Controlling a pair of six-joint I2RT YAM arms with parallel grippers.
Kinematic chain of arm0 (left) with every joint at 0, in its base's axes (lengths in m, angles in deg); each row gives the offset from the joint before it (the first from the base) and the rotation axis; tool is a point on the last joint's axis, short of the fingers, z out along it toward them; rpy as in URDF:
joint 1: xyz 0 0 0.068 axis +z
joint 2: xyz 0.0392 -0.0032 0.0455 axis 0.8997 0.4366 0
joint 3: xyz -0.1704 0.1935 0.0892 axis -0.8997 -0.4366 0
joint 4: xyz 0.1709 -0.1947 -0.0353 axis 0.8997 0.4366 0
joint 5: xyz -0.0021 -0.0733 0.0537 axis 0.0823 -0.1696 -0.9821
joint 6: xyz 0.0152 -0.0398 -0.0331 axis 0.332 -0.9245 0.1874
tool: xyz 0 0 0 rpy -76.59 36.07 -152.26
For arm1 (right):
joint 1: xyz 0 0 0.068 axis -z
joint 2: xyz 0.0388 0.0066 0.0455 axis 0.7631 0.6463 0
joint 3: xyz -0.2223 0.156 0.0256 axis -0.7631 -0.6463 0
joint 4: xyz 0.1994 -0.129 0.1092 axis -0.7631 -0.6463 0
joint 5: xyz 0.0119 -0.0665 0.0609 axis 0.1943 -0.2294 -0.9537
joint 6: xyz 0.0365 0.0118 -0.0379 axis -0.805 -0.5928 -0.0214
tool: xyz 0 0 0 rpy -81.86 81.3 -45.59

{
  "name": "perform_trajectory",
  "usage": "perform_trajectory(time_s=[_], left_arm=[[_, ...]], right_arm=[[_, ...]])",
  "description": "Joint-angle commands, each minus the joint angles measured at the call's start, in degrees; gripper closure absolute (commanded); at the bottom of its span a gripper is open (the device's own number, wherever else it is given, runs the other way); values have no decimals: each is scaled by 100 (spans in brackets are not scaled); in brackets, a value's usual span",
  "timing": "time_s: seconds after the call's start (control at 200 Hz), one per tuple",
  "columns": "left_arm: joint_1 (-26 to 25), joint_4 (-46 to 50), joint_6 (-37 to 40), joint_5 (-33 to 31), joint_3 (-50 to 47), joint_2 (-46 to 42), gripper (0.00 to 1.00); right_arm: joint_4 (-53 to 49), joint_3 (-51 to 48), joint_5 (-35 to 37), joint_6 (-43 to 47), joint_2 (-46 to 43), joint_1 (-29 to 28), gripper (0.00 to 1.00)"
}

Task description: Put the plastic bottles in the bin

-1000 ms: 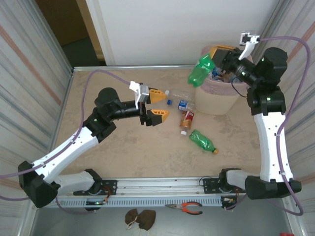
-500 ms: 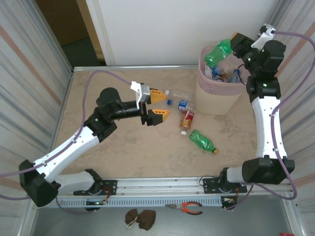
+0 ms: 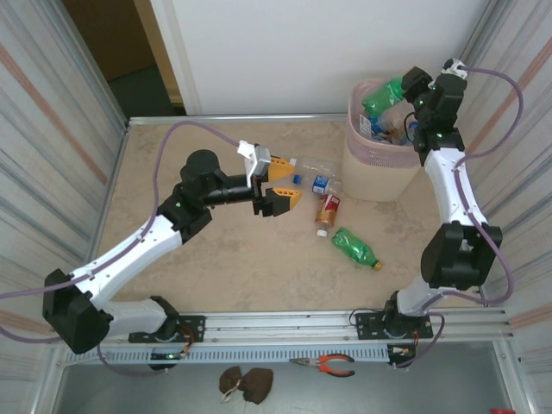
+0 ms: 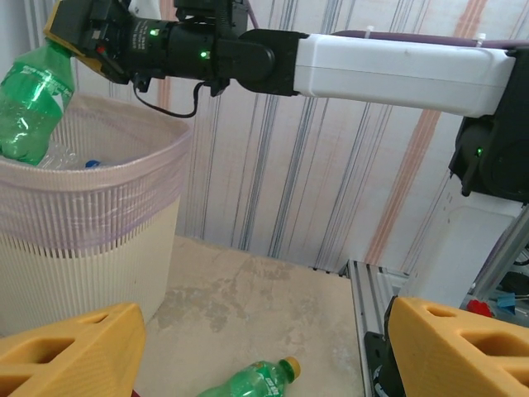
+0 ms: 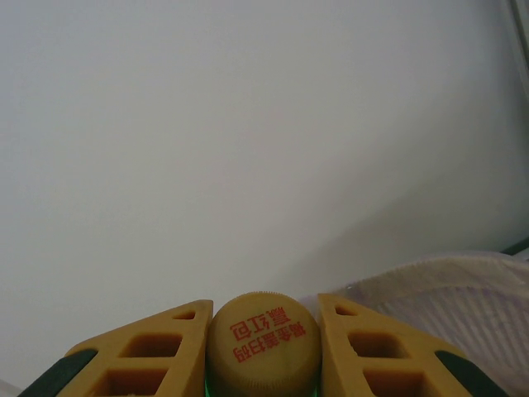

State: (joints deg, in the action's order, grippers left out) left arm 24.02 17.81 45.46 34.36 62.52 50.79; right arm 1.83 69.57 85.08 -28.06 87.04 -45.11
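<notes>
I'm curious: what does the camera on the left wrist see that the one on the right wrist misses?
Left wrist view: the ribbed side of the bin, a loose green bottle lying on the table, the right arm stretched across, and the left gripper open, its orange fingers wide apart and empty.
Right wrist view: a close look at the orange cap with red print, pinched between two fingers, against a blank white wall.
Both: the right gripper clamped on the top of the held green bottle, and the pale pink liner of the bin.

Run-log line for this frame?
right hand: shut on held green bottle, at bin mouth | left hand: open, empty | loose green bottle: on table
</notes>
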Motion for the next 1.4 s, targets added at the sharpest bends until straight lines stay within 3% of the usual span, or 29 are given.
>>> perform_trajectory(time_s=[0.0,0.311,0.471,0.646,0.817,0.952,1.042,1.207,1.398], left_arm=[[55,-106,-42,22,184,49,22],[98,6,-37,-61,214,221,23],[99,58,-49,-79,211,266,24],[99,91,-87,-60,209,293,25],[99,64,-155,-48,191,276,26],[99,34,-202,-21,184,280,26],[98,46,-215,-21,185,269,27],[35,440,-94,-272,330,347,30],[-128,1098,132,-631,660,652,32]], right_arm=[[422,76,106,-223,339,-5,85],[388,213,36,-245,1210,-188,79],[105,171,47,-183,1268,-187,64],[-371,176,397,296,954,-158,51],[-709,103,718,737,450,-92,50],[-868,-80,942,1031,35,-76,42],[-942,-180,1003,1166,-207,-42,42],[-1099,-242,719,1211,-521,28,44],[-1353,96,-458,1250,-461,118,47]])
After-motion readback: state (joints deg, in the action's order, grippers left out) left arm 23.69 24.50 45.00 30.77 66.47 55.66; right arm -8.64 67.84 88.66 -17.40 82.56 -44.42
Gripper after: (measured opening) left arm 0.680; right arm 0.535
